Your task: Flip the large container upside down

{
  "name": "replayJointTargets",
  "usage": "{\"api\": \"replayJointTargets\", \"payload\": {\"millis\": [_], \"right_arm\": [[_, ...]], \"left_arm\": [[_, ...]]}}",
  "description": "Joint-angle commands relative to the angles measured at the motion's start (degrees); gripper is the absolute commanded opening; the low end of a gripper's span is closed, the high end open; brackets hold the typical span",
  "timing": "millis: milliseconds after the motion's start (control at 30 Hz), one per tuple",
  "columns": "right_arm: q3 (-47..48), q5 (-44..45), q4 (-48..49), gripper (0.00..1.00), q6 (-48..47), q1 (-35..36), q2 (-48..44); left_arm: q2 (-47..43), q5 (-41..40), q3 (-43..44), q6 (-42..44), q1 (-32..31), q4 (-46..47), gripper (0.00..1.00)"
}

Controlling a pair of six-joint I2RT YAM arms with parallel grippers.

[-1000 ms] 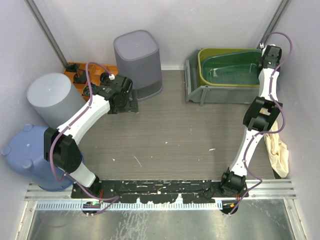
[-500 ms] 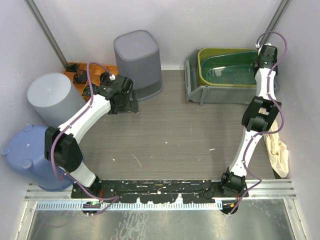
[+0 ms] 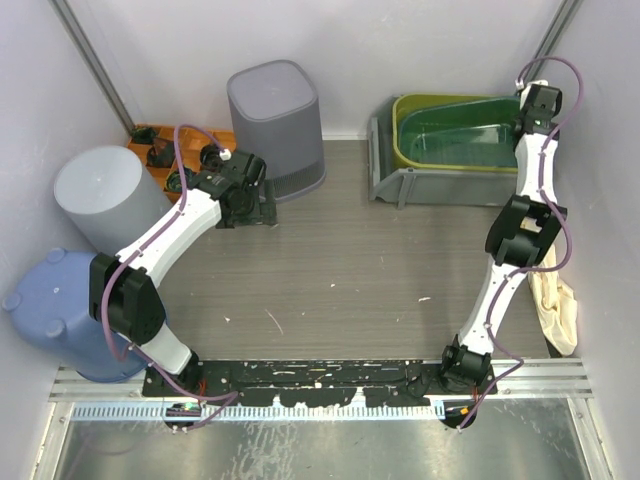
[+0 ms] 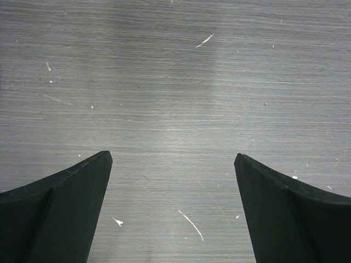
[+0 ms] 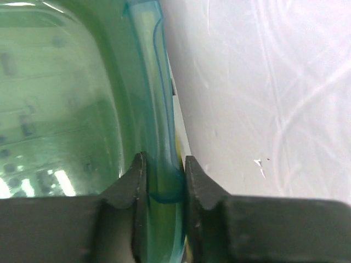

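Since the table (image 3: 340, 270) bears the green tub (image 3: 455, 140) nested in a grey bin (image 3: 385, 178), with the tub's long axis running left to right, the move ahead depends on which end is held. The right gripper (image 5: 163, 164) is at the tub's right-hand short end. Its jaws are pinched to a narrow gap on the rim, one finger inside and one outside, so a flip would probably roll over from that end. Well off to the tub's left, the left gripper (image 4: 173, 159) hangs spread wide above bare wood, holding nothing.
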Motion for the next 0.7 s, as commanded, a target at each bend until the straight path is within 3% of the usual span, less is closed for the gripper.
{"api": "replayJointTargets", "payload": {"millis": [0, 267, 667], "right_arm": [[-0.4, 1.7, 3.1, 0.01, 1.2, 1.2, -3.8], [-2.1, -2.1, 5.2, 0.00, 3.0, 2.4, -14.6], [4.4, -11.7, 0.7, 0.01, 9.8, 3.5, -23.1]], "left_arm": [[-0.4, -0.4, 1.7, 0.4, 0.3, 0.0, 0.97], [-0.5, -1.3, 2.2, 1.0, 0.4, -0.7, 0.98], [-1.2, -2.3, 2.8, 1.4, 0.3, -1.3, 0.98]]}}
